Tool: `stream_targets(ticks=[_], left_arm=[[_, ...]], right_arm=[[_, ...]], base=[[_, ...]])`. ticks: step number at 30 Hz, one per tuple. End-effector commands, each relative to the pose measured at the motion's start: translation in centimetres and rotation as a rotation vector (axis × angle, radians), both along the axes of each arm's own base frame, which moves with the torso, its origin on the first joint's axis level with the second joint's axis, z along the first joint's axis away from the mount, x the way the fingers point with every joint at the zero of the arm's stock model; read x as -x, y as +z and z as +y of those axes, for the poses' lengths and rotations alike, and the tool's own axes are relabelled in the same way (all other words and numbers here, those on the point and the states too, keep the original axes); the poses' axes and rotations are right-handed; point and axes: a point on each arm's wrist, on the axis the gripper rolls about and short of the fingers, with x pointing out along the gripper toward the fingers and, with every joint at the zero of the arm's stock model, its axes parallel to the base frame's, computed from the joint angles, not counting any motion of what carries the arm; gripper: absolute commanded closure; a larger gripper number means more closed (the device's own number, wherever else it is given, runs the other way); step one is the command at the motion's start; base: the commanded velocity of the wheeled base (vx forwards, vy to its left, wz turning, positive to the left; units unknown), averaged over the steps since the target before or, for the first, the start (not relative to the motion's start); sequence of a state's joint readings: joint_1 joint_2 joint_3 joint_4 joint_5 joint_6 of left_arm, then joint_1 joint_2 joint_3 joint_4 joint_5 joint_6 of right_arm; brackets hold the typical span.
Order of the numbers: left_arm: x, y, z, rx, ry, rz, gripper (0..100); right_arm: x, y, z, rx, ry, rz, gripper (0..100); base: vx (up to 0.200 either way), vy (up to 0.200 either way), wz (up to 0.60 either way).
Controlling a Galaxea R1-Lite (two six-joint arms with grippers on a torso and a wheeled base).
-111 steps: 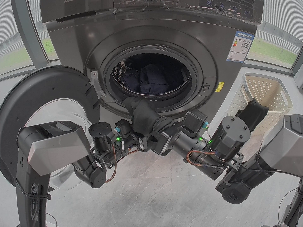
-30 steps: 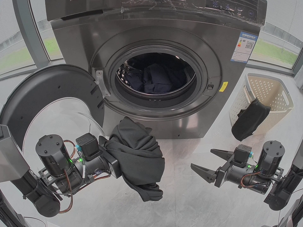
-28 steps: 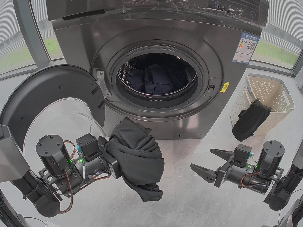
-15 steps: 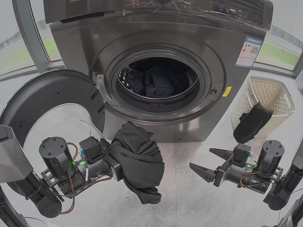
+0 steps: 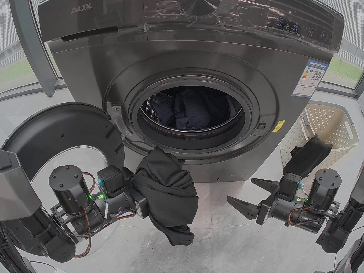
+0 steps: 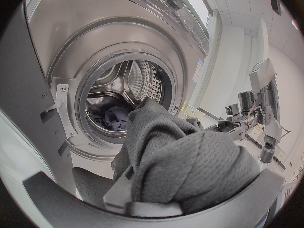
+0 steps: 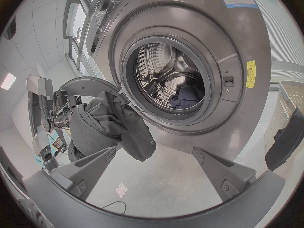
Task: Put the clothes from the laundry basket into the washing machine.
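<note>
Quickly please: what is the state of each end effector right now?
Left end effector: closed, holding the dark garment.
Right end effector: open, holding nothing.

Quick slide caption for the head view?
Left gripper holds a dark garment before the open washing machine; right gripper open.

I see print in four spots on the washing machine [image 5: 94, 72]. High above my right gripper [image 5: 240, 190] is a white-and-blue energy label [image 5: 313, 78] with a square code, its print too small to read. Just above the gripper sits a yellow sticker [image 5: 278, 126], also illegible. Higher up, blue symbols [image 5: 299, 27] glow. Far up across, there is a pale brand word [image 5: 81, 8].
</note>
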State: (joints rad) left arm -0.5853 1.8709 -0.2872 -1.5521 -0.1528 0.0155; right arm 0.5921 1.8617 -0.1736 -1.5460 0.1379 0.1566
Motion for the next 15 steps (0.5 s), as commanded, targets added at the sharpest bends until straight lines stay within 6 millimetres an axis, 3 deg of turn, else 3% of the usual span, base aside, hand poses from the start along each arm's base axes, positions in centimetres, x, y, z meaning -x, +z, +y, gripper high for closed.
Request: stream_targets(ticks=[1,2,15], left_arm=[[-0.14,0.09,0.01,0.003,0.011,-0.005,100],[-0.14,0.05,-0.03,0.002,0.014,-0.003,100],[0.08,-0.26,-0.02,-0.009,0.012,0.010,100]], right_arm=[[-0.03,-0.05,-0.02,0.001,-0.001,0.002,0],[-0.03,-0.05,-0.02,0.001,-0.001,0.002,0],[0.06,-0.10,0.00,0.002,0.002,0.005,0]], base=[[0.000,-0.200,0.00],[0.000,-0.200,0.00],[0.000,0.000,0.00]])
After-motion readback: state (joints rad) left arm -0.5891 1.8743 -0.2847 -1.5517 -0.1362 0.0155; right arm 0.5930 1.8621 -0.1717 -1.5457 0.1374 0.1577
